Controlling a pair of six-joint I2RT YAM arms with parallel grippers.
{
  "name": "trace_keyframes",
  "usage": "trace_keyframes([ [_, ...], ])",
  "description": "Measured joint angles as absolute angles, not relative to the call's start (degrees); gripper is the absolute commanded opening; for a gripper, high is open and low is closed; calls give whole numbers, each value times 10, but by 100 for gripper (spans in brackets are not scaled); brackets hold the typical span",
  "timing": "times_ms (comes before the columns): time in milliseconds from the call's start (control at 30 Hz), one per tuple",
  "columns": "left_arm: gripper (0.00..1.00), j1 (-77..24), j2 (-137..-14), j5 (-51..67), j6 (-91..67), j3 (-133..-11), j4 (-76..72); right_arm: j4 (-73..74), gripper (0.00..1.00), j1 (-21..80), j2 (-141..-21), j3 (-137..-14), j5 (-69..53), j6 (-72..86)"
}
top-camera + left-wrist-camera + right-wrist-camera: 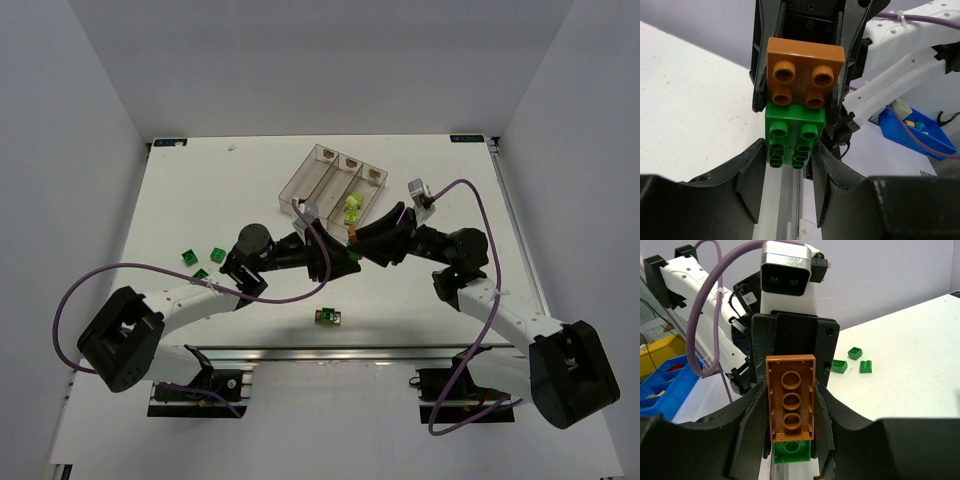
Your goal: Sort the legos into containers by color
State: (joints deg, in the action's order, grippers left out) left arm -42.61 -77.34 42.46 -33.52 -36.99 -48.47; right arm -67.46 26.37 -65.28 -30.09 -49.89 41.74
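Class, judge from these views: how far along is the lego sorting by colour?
Done: yellow-green legos lie in one container. In hand: the left gripper grips a green brick, the right gripper the orange brick joined to it. Still to do: three green legos and a stacked pair on the table.

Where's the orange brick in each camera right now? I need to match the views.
Top external: orange brick, a speck near centre, just below the bins.
Left wrist: brick at upper centre, studs toward camera.
Right wrist: brick at centre, underside toward camera.
Shared landmark: green brick joined to it, in all three views.
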Motion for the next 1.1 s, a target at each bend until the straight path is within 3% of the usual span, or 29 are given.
trace_keyframes([
  [267,21,-426,-768,404,-309,-376,-443,-659,0,244,-652,-299,-498,406],
  [867,13,-424,-764,380,-256,-391,-325,-655,0,183,-638,-292,-490,390],
  [1100,11,-387,-774,285,-219,-470,-200,-518,0,180,-619,-317,-465,296],
])
